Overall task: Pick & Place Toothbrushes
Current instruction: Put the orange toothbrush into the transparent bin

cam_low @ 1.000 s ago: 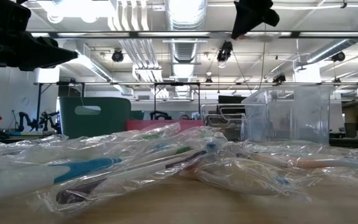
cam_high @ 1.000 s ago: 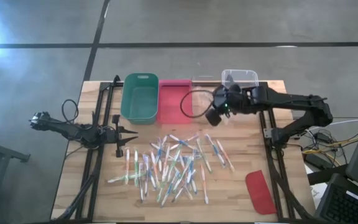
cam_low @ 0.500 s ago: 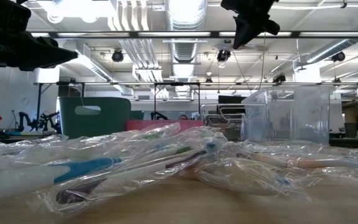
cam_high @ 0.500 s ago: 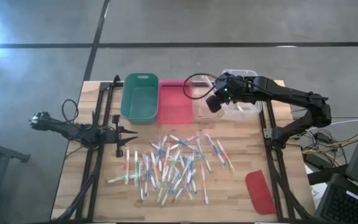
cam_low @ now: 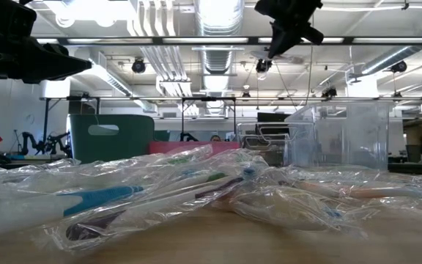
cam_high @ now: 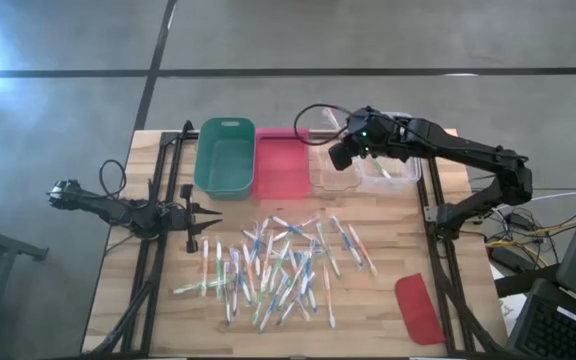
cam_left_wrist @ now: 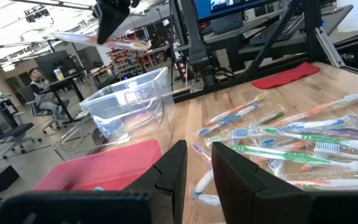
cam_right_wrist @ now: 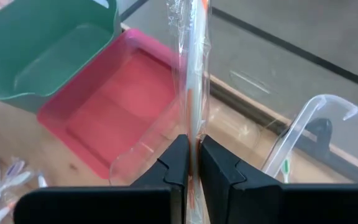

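Observation:
My right gripper [cam_high: 340, 153] hangs above the clear bin [cam_high: 334, 172] that stands beside the red bin [cam_high: 281, 165], shut on one wrapped toothbrush [cam_right_wrist: 194, 56] with orange accents. The left wrist view shows that toothbrush [cam_left_wrist: 132, 44] roughly level under the right gripper [cam_left_wrist: 104, 34]. Many more wrapped toothbrushes [cam_high: 278, 265] lie in a loose pile on the wooden table. My left gripper [cam_high: 205, 223] waits level at the table's left side; in its wrist view the left gripper [cam_left_wrist: 197, 165] is narrowly open and holds nothing. My right gripper pinches the wrapped toothbrush between its two fingers, on the clear wrapper and handle [cam_right_wrist: 193, 134]. The fingers slant down from above. A long part juts out past the fingertips. The toothbrush is lifted clear, above the bins.
A green bin [cam_high: 226, 158] stands left of the red one, and a second clear bin [cam_high: 396, 160] at the far right. A flat red lid [cam_high: 418, 308] lies near the front right corner. Black frame rails [cam_high: 158, 260] run along both table sides.
My right gripper has swung toward the table's far edge and slightly left with the toothbrush, staying high over the clear bins and rolling a little. It has stayed shut on the toothbrush.

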### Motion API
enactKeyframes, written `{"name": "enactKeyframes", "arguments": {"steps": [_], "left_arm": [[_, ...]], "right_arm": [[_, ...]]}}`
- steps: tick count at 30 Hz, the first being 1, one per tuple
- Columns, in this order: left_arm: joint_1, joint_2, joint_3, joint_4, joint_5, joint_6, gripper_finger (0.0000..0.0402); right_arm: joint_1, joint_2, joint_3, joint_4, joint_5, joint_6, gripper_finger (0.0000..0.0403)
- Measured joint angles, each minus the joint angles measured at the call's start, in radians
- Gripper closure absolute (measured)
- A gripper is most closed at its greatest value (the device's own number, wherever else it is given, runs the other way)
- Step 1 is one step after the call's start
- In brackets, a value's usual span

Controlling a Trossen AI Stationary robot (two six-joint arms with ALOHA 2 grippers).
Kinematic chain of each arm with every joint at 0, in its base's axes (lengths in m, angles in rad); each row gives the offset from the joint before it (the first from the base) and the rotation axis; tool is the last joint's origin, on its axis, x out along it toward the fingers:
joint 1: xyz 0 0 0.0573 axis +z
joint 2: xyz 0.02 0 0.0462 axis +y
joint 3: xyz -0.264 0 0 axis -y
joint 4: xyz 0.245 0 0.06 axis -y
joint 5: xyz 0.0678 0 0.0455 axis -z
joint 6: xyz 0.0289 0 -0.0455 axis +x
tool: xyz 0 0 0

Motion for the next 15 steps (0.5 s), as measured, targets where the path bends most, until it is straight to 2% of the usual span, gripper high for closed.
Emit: {"name": "enactKeyframes", "arguments": {"steps": [15], "left_arm": [[0.0,0.0,0.0,0.0,0.0,0.0,0.0321]], "right_arm": [[-0.064,0.133,-0.003,0.025,0.011,-0.039,0.0381]]}}
